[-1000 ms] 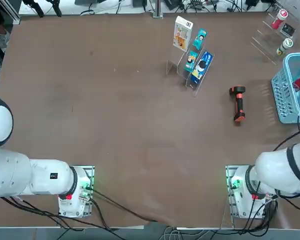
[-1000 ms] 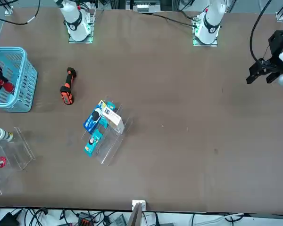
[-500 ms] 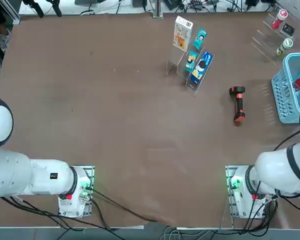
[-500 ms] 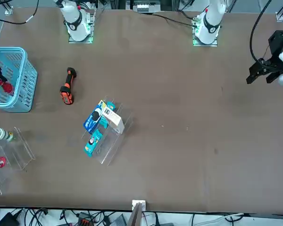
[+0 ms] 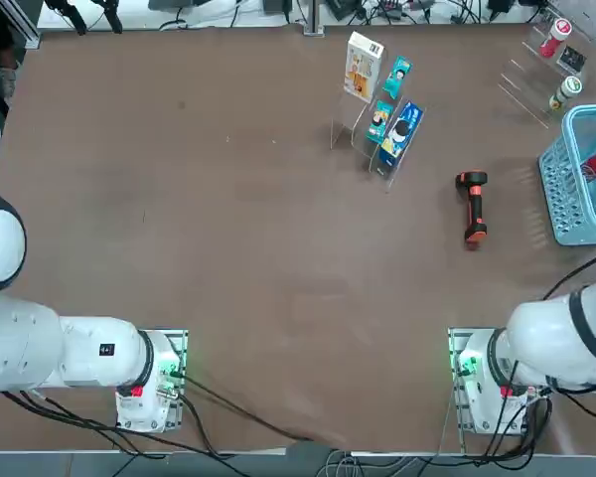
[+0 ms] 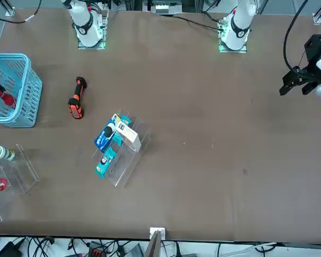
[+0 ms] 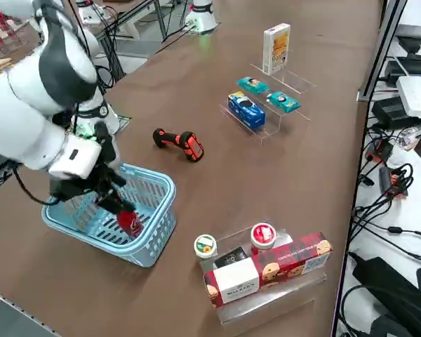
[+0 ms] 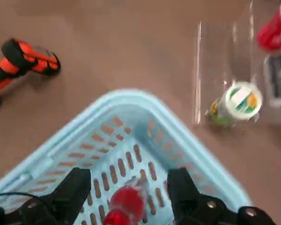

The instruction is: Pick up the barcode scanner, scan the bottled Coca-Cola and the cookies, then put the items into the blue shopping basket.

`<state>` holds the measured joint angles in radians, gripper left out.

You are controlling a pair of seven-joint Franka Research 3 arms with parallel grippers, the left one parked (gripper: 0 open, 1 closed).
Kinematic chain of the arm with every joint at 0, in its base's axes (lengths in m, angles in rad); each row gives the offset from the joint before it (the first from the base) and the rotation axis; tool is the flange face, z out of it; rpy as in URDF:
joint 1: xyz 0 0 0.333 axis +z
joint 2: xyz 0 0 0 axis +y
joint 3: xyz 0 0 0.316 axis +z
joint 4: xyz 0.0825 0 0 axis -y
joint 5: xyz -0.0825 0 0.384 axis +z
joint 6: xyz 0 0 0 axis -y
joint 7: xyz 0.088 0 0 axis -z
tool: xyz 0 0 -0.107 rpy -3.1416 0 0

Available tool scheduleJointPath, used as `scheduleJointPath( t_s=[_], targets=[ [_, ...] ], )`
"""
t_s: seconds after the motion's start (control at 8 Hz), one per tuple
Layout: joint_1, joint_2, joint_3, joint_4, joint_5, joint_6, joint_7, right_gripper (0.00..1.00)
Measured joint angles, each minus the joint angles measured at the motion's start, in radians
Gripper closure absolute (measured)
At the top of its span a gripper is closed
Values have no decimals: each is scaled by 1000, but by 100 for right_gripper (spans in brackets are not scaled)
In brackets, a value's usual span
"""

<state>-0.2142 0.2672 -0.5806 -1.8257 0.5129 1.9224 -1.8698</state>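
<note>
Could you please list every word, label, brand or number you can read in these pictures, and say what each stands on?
No text can be read with certainty.
Coca-Cola bottle: label too small.
White box: print too small.
Blue packet: lettering too small.
Red cookie box: print too small.
Barcode scanner: no legible marking.

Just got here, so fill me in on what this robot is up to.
The right gripper is open over the blue shopping basket, having apparently just let go of the Coca-Cola bottle inside. The barcode scanner lies on the table. The cookies aren't in the basket.
</note>
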Motion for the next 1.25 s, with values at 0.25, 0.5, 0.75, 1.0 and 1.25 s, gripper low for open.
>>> scheduleJointPath(
  t_s=[0.25, 0.5, 0.75, 1.0, 1.25],
  targets=[
    [99, -32, 4, 119, -51, -53, 86, 0],
    [212, -71, 8, 227, -189, -139, 269, 0],
    [358, -87, 12, 331, -282, -256, 496, 0],
    [557, -85, 18, 358, -351, -284, 789, 0],
    [702, -70, 30, 359, -362, -284, 1040, 0]
  ],
)
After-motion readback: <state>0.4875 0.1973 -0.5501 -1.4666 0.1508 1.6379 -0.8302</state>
